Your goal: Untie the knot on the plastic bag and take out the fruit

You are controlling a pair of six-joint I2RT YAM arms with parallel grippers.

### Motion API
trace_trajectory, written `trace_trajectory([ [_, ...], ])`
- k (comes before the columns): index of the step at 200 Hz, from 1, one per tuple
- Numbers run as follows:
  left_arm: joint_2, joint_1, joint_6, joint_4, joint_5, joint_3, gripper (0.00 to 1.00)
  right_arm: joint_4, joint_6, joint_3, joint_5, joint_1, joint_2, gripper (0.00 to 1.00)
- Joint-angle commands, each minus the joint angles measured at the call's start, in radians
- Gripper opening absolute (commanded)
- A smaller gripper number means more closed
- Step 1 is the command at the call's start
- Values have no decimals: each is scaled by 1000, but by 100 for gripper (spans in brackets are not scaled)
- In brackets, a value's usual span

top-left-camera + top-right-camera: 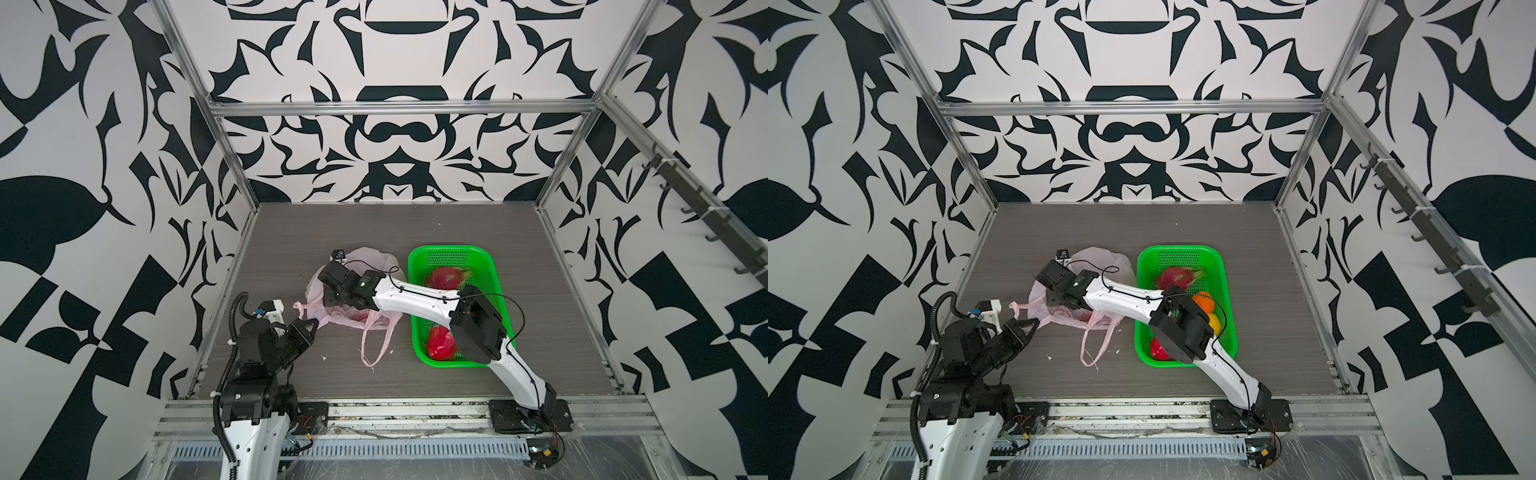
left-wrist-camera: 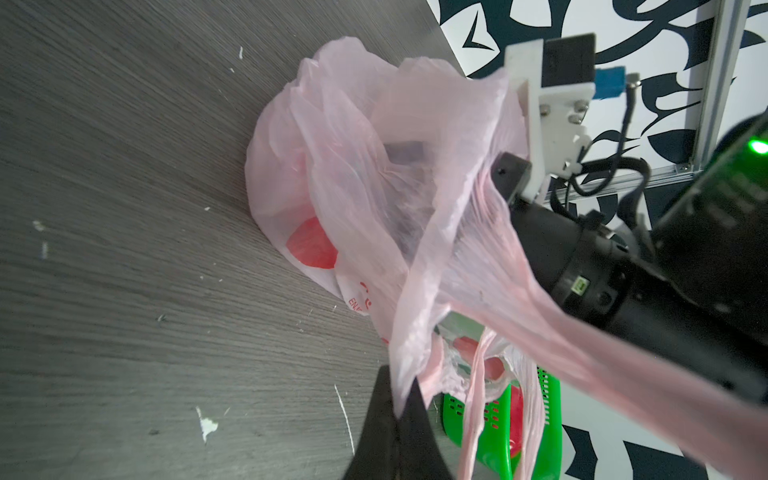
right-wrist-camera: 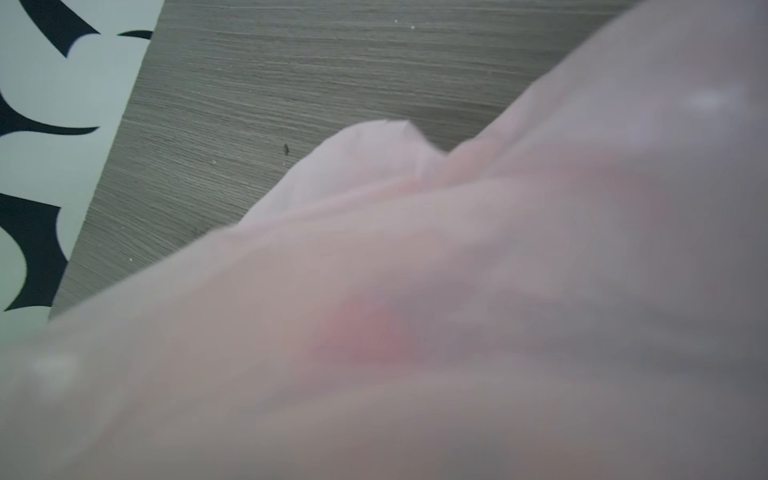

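Note:
The pink plastic bag (image 1: pixel 365 259) (image 1: pixel 1096 257) lies on the table left of the basket, and its mouth is pulled open. My left gripper (image 2: pixel 400 386) (image 1: pixel 312 323) is shut on a strip of the bag's edge. One loop handle (image 1: pixel 374 345) trails loose toward the front, and the knot is out of view. My right gripper (image 1: pixel 334 298) reaches down into the bag, with its jaws hidden by plastic; the right wrist view shows mostly blurred pink film. Fruit lies in the basket: a dragon fruit (image 1: pixel 1177 277), an orange, a yellow fruit and a red fruit (image 1: pixel 439 344). A red patch (image 2: pixel 311 245) shows through the bag.
The green perforated basket (image 1: pixel 449 248) (image 1: pixel 1177 248) stands right of the bag, and the right arm (image 1: pixel 415 297) crosses over it. Patterned walls and aluminium frame posts (image 1: pixel 232 153) enclose the grey wood-grain table (image 1: pixel 374 224). White scraps (image 2: pixel 206 424) lie on the table.

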Motion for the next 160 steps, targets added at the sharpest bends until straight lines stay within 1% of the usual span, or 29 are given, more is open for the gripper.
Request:
trace_trajectory([
  [1,3,-1,-6,-21,26,5,0,52,32,54,-66,-14,10,65],
  [40,17,-1,-4,23,37,-8,0,94,56,47,-144,-27,45,69],
  [57,33,0,-1,48,41,-13,0,101,61,51,-159,-29,59,70],
  [90,62,-1,1,93,52,-23,0,51,60,104,-167,-30,104,70],
  [118,72,0,-1,119,54,-32,0,45,66,112,-167,-31,123,72],
  [160,72,0,-6,130,58,-39,0,40,74,113,-135,-31,126,73],
])
